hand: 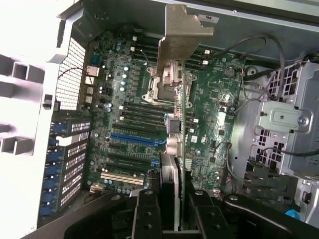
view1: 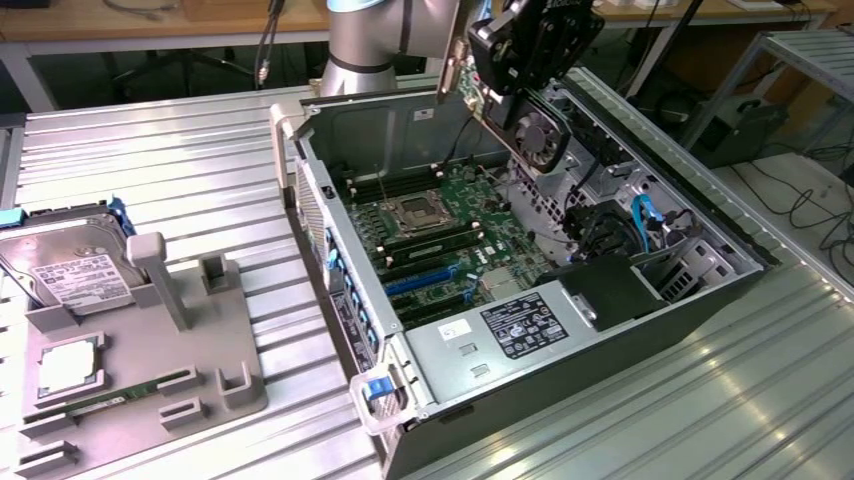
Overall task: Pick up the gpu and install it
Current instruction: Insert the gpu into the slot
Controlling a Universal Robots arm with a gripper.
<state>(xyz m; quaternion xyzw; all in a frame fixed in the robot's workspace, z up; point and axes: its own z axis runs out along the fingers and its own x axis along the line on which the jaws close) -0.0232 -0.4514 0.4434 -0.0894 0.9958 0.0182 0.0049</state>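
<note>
Green board, silver bracket, round black fan: the gpu [view1: 541, 135] is clamped in the black gripper [view1: 507, 85] over the open metal case [view1: 387, 130], ribbed metal tabletop [view1: 160, 150] underneath.

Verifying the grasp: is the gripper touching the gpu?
Touching. The wrist view shows the gpu edge-on, pinched between the gripper fingers, and the exterior view shows it held above the open case.
</note>
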